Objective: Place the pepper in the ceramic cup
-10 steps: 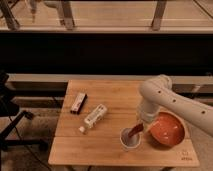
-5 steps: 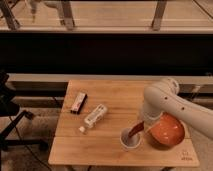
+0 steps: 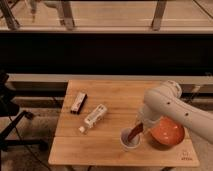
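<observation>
One gripper above ceramic cup, pepper slanting into it.

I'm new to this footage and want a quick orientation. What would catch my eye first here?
The white arm reaching in from the right, its claw just above the ceramic cup near the wooden table's front edge. The dark red pepper slants down from the claw into the cup. Right beside the cup sits a bright orange bowl; a carton and a bottle lie at centre-left.

Single raised view, facing table front-on, claw right of centre
</observation>
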